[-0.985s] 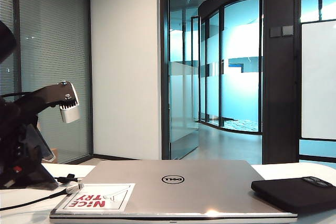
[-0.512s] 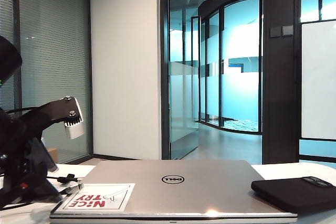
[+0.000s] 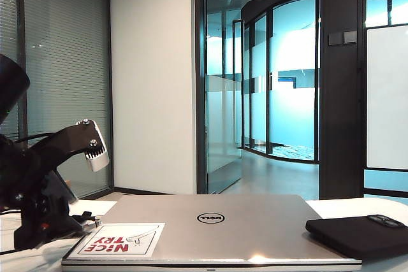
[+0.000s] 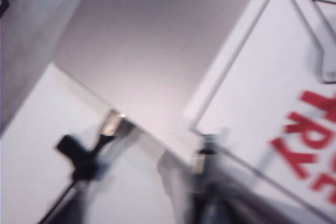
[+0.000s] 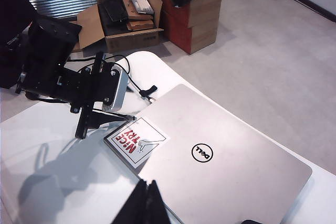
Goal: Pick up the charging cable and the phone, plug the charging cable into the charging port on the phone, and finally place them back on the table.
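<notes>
Black cable plug beside the laptop corner, left gripper [image 5: 84,124] low over it, fingers apart
Risk, as I judge it: the thin cord [image 4: 79,158] with its small silver tip [image 4: 111,121] may slip or skid off the smooth white table [image 5: 47,182], or a finger may catch the laptop [image 5: 226,150]; right gripper [image 5: 147,203] hangs above with 2 fingers together; the matte slab phone [image 3: 360,234] lies right beside the laptop's right edge
</notes>
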